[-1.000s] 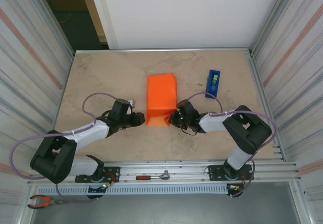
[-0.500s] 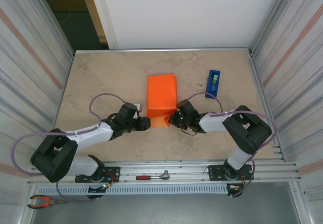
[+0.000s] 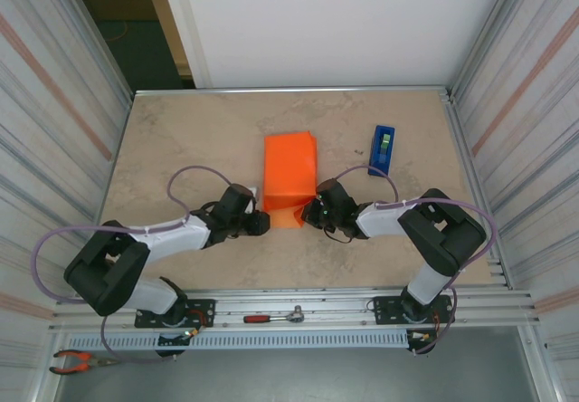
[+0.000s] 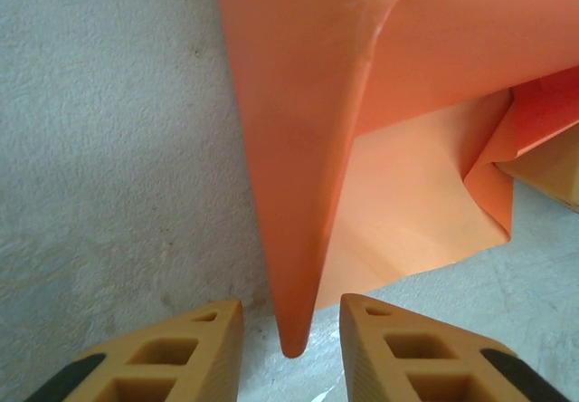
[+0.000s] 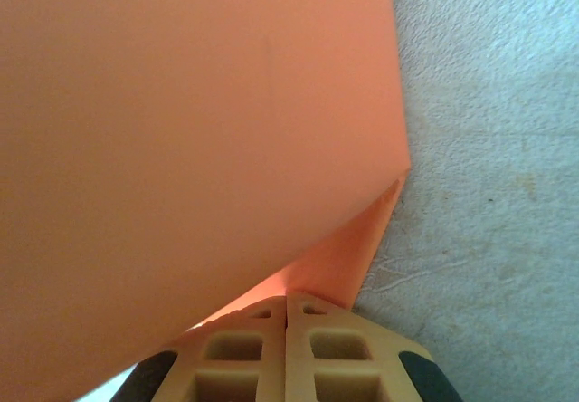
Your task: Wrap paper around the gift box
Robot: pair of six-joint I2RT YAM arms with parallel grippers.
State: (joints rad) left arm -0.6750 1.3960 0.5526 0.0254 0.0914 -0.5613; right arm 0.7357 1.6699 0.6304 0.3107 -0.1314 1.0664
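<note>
The gift box (image 3: 289, 168) lies mid-table as a bright orange block, its sides hidden under the paper. At its near end the paper (image 3: 288, 214) spreads in loose folded flaps. My left gripper (image 3: 263, 223) is at the near left corner of the paper. In the left wrist view its jaws stand open around a pointed paper fold (image 4: 291, 320), with a gap on each side. My right gripper (image 3: 308, 213) is at the near right corner. In the right wrist view its fingertips (image 5: 312, 311) are pressed together on a paper flap (image 5: 348, 262).
A blue tape dispenser (image 3: 383, 149) stands at the back right, beyond the right arm. A red-handled tool (image 3: 273, 316) lies on the front rail and pliers (image 3: 77, 359) at the bottom left. Metal walls (image 3: 63, 112) close both sides.
My left gripper has moved right up to the paper's near left corner and its jaws have narrowed around the fold tip. The right arm and box have not moved.
</note>
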